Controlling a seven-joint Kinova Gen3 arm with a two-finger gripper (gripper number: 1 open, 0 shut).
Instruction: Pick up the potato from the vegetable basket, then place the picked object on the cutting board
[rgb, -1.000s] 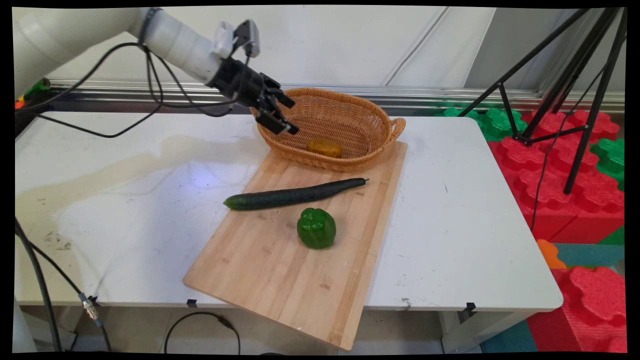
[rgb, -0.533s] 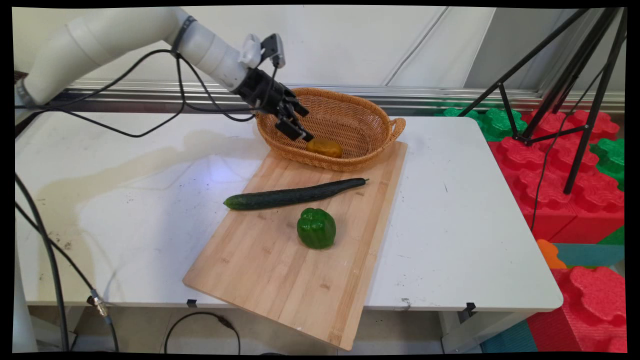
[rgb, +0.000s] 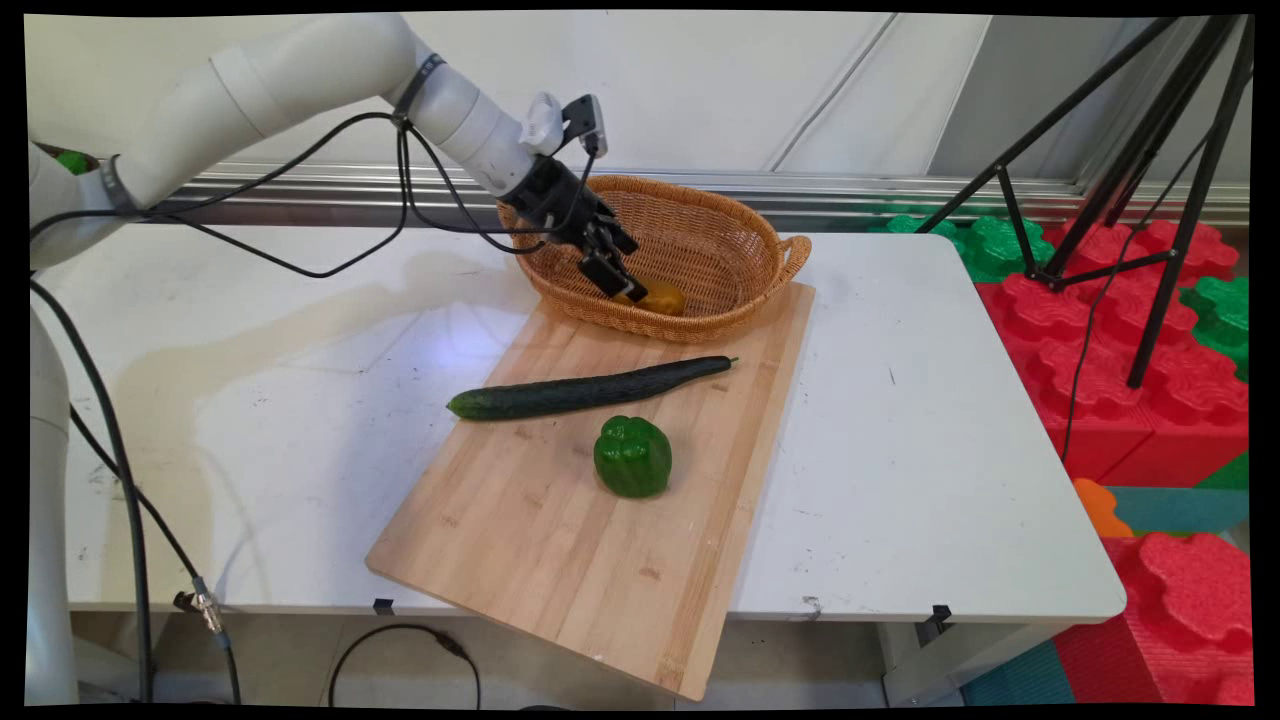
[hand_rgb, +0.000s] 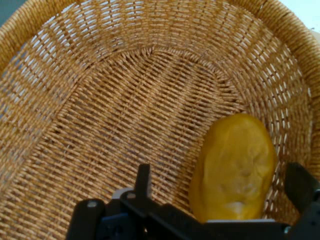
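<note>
Potato (hand_rgb: 234, 165) sits between open hand (rgb: 620, 285) fingers, seemingly untouched, inside basket (rgb: 700, 215).

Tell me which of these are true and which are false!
1. The claw is reaching into the wicker basket. True.
2. The cucumber lies inside the basket. False: it lies on the wooden cutting board.
3. The green bell pepper sits on the board, nearer the camera than the cucumber. True.
4. The basket holds a red apple. False: it holds a yellow-brown potato.
5. The claw's fingers are shut tight. False: they stand open at the potato.
</note>
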